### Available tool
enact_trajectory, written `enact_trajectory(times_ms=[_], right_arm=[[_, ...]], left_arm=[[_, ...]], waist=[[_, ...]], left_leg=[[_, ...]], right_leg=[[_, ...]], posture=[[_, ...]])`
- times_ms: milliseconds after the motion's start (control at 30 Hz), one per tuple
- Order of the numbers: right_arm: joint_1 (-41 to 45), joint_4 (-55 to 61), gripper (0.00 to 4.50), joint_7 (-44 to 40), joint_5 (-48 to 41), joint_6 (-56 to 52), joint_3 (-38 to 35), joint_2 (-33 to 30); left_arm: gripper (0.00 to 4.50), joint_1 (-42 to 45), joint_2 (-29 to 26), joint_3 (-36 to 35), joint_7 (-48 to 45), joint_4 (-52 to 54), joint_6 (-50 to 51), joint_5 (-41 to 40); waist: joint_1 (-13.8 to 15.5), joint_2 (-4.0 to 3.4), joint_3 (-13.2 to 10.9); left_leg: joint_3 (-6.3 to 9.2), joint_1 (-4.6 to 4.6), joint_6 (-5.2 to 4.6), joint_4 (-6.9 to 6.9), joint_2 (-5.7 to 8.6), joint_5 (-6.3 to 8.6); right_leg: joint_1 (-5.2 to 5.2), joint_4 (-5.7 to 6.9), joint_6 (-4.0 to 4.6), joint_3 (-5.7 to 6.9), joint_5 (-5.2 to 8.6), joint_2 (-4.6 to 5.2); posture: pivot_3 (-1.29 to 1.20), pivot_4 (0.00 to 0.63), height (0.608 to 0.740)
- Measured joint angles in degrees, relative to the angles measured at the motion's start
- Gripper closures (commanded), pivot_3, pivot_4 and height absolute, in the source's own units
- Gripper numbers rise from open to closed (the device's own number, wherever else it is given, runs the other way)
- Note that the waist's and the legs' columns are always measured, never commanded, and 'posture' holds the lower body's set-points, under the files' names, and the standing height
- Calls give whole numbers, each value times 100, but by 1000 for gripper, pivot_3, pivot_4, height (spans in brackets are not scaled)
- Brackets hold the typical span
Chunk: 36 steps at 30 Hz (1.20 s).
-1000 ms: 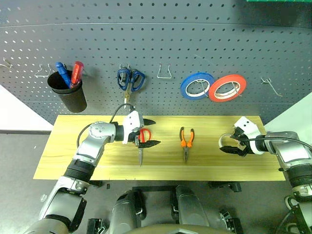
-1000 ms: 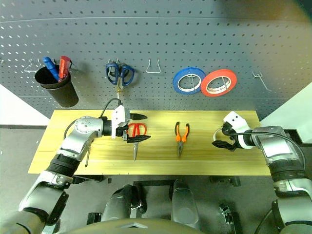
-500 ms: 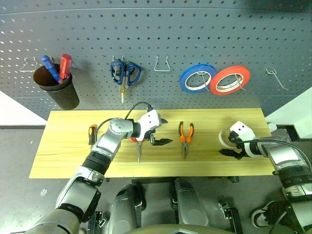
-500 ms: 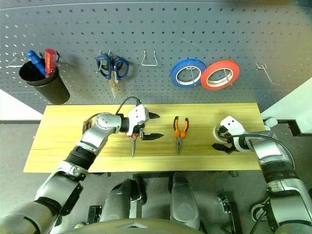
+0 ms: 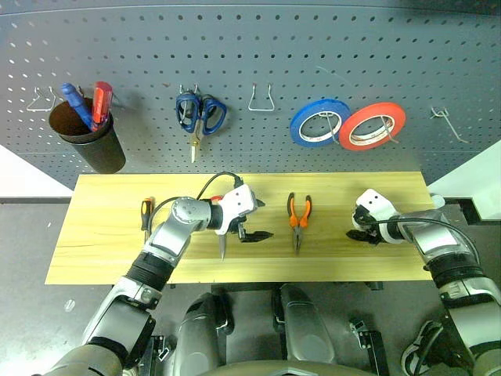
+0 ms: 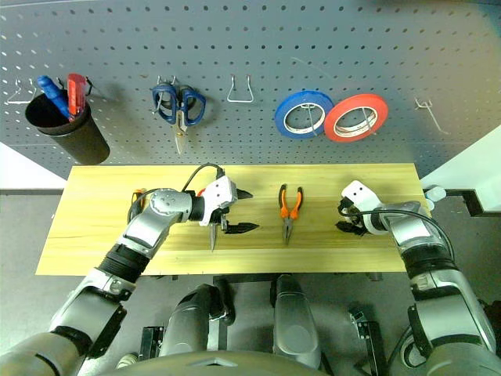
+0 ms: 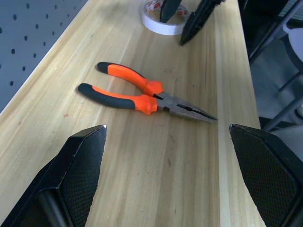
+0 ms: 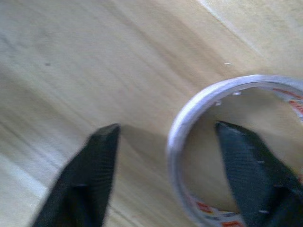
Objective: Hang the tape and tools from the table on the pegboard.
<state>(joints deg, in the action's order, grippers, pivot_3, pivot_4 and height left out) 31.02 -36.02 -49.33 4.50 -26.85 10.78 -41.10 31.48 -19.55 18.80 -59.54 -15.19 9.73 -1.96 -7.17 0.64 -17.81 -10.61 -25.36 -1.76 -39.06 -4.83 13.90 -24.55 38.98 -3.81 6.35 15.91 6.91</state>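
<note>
The white tape (image 8: 189,142) lies flat near the right end of the wooden table (image 5: 102,258), below the grey pegboard (image 5: 250,63). The right gripper (image 8: 165,137) straddles its wall, one finger inside the ring and one outside, narrower than a second ago. The left gripper (image 5: 252,220) hovers spread wide beside the pliers (image 7: 142,92), nearer them than before.

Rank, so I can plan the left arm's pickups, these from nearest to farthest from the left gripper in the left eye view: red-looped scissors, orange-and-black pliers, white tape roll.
1. Red-looped scissors, directly under the left gripper.
2. Orange-and-black pliers, mid-table.
3. White tape roll, at the right gripper.
</note>
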Motion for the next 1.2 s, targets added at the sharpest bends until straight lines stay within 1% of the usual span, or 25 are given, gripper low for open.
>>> enact_trajectory(times_ms=[100, 133, 200, 233, 367, 400, 467, 600, 733, 867, 1033, 1200], right_arm=[[50, -43, 3274, -78, 59, 8, 30, 0], [51, -25, 3685, -131, 84, -8, 46, -1], [40, 34, 4318, -218, 90, -45, 71, -2], [14, 92, 4460, -248, 96, -59, 78, -4], [-178, 444, 4460, -403, 90, -226, 79, -77], [-222, 547, 4460, -445, 86, -287, 76, -108], [-352, 791, 4460, -542, 68, -403, 65, -223], [-703, 1523, 4460, -706, -250, -774, -261, -467], [-1316, 2687, 4460, -972, -883, -1023, -1035, -824], [-1926, 3715, 4460, -1128, -1523, -1010, -1967, -1028], [-2269, 4399, 4460, -1182, -2263, -1258, -2997, -1122], [-2534, 4869, 4460, -1176, -2601, -1159, -3601, -1196]], left_arm=[[139, 0, -7, 0, 5, 48, 20, 0], [139, 0, -7, 0, 7, 67, 36, -1], [139, 0, -7, 0, 8, 78, 75, -2], [139, 0, -8, 0, 8, 81, 84, -2], [139, -47, -62, -7, -2, 193, 104, -15], [139, -55, -78, -16, -3, 212, 110, -42], [139, -113, -107, -48, -14, 304, 116, -119], [139, -287, -251, -111, -86, 511, 133, -261], [139, -435, -378, -291, -255, 869, 130, -570], [139, -501, -520, -455, -342, 987, 128, -773], [139, -503, -711, -605, -481, 967, 85, -897], [139, -453, -753, -655, -536, 813, -38, -935]], waist=[[6, 0, 0], [8, 0, 0], [8, 0, 0], [8, 0, 0], [13, -2, 2], [12, -3, 2], [15, -5, 5], [6, -9, 10], [10, -22, 28], [-10, -7, 63], [-35, -7, 91], [-51, 1, 206]], left_leg=[[0, 0, 0, 1, 0, 0], [0, -1, 1, 2, 0, 0], [0, 0, 0, 2, 0, 0], [0, 0, 1, 2, 0, 0], [0, -3, 4, 6, 0, -1], [-1, -3, 26, 6, 1, -14], [-1, -5, 36, 8, 1, -20], [-2, -13, 39, 8, 1, -21], [-2, -20, 42, 8, 3, -23], [-1, -21, 41, 7, 6, -22], [-1, -21, 39, 5, 9, -22], [-1, -23, 39, 4, 12, -22]], right_leg=[[0, 0, 0, 0, 0, 0], [0, -1, 0, 0, 0, 0], [0, -1, 0, 0, 0, 0], [0, -1, 0, 0, 0, 0], [-3, -1, -1, 0, 0, 0], [-4, -1, -1, 0, 0, 0], [-6, -2, -1, 1, 0, 0], [-12, -2, -3, 1, 0, -2], [-16, -2, -4, 3, -1, -7], [-15, -2, -8, 5, -3, -12], [-14, -2, -13, 4, -6, -12], [-14, -4, -14, 5, -6, -13]], posture=[[-177, 326, 734], [-177, 324, 734], [-179, 318, 734], [-182, 311, 734], [-195, 283, 734], [-198, 277, 734], [-209, 257, 734], [-228, 213, 734], [-251, 187, 734], [-273, 170, 734], [-300, 150, 734], [-322, 137, 734]])
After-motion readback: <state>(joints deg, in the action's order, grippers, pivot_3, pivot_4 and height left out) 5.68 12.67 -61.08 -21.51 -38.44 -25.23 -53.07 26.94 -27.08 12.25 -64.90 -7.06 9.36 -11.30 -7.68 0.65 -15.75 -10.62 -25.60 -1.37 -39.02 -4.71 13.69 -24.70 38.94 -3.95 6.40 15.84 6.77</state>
